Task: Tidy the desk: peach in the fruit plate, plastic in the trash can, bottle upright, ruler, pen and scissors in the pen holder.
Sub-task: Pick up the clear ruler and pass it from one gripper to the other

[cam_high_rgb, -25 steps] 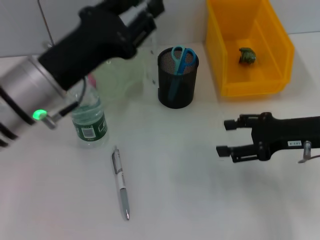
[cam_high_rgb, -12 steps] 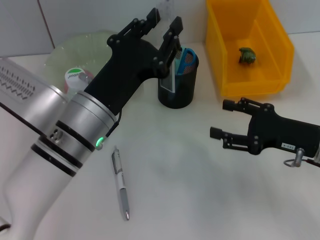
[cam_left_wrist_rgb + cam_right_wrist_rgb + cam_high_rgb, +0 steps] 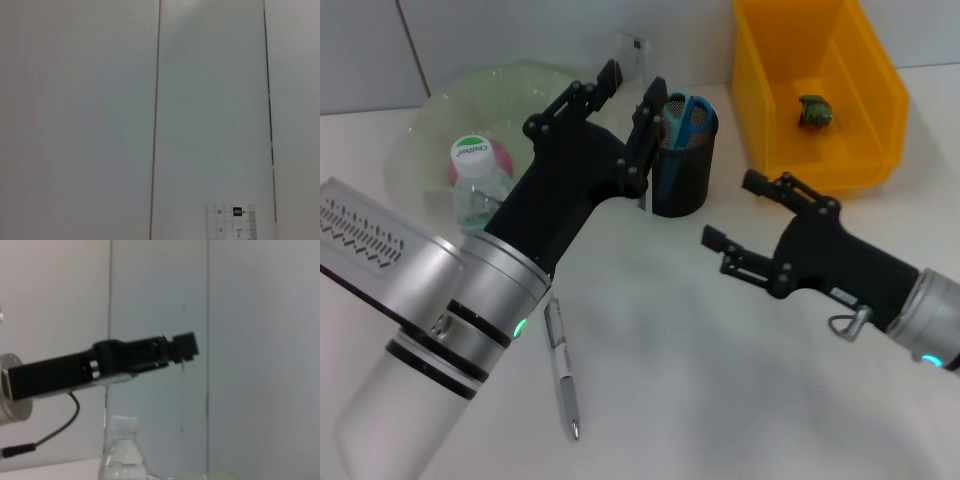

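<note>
1 bottle (image 3: 478, 185), 1 pen (image 3: 561, 368), 1 ruler (image 3: 638, 62), 1 scissors (image 3: 688, 112), 1 pen holder (image 3: 682, 175), 1 yellow bin (image 3: 820, 95), 1 plate (image 3: 475, 100)

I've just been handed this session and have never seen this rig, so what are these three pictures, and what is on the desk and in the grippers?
It is a two-armed robot. The wide picture looks down from its head; the other two come from cameras on its wrists.

In the head view, the left gripper holds a clear ruler upright beside the black mesh pen holder, which already contains blue scissors. The left wrist view shows only a wall and the ruler's end. The right gripper hovers open and empty over the desk.

A pen lies on the white desk. A bottle stands upright before a green plate. A yellow bin holds a small dark green object.
</note>
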You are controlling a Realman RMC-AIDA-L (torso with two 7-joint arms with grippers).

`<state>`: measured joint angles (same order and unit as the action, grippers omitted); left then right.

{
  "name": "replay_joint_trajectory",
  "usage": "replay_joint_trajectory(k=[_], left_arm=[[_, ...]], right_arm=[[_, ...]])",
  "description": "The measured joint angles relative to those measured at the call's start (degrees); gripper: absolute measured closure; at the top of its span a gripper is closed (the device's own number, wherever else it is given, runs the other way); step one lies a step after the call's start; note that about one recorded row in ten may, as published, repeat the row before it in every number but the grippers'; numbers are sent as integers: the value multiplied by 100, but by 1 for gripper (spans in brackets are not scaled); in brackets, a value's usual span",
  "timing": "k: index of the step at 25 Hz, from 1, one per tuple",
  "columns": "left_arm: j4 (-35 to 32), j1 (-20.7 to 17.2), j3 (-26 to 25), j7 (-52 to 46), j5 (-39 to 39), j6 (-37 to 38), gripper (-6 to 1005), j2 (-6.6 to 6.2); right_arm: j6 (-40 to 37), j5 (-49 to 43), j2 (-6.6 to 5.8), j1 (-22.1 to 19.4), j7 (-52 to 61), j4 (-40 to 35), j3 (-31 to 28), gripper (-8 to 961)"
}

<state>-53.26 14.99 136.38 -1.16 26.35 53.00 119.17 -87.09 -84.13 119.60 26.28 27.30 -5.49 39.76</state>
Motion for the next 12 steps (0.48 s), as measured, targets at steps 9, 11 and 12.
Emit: replay_joint_trajectory(k=[9, 11, 12], left_arm=[[273, 158, 308, 271, 624, 305, 597, 1], [300, 211, 362, 296, 734, 369, 597, 0], [328, 255, 415, 313, 804, 427, 597, 1]], right_arm=[[69, 61, 31, 440, -423, 896, -307, 140], [88, 64, 32, 520, -454, 1056, -400, 141], [130, 64, 34, 618, -456, 1208, -452, 142]])
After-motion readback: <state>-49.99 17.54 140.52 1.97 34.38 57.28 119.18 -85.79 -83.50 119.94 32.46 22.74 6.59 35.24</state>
